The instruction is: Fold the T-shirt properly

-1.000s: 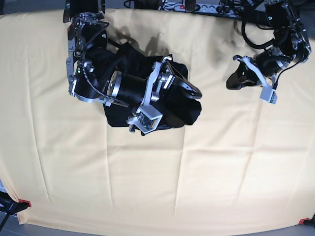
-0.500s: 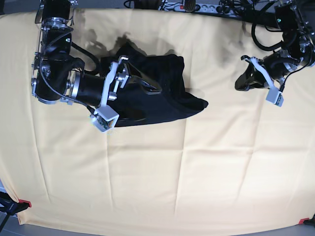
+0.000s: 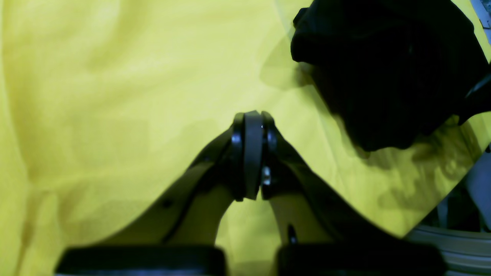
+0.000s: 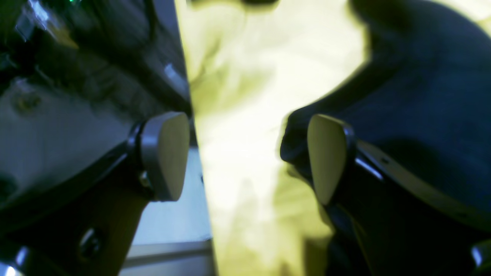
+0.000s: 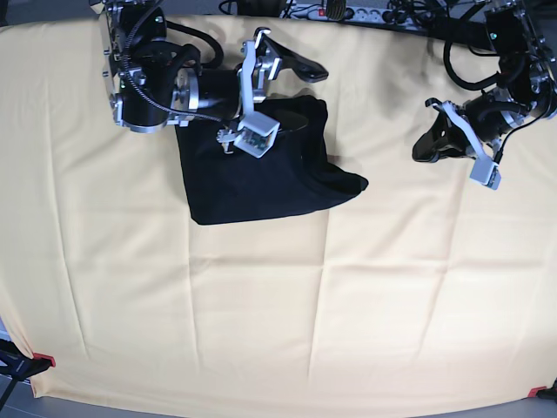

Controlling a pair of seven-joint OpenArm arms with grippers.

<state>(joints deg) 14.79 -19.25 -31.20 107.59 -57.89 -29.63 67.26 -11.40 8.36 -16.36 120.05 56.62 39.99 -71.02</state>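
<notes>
The black T-shirt lies folded into a rough rectangle on the yellow cloth, left of centre, with one lobe poking out to the right. My right gripper hovers open and empty over the shirt's far edge. In the right wrist view its pads stand wide apart, with the shirt behind the right one. My left gripper is shut and empty above the bare cloth, well to the right of the shirt. In the left wrist view its shut fingertips point toward the shirt at upper right.
The yellow cloth covers the whole table, with creases running across it. A power strip and cables lie along the far edge. Red clamps hold the near corners.
My right arm has drawn back from over the shirt toward the far edge, gripper open. The shirt now lies flatter. The left arm has barely moved.
</notes>
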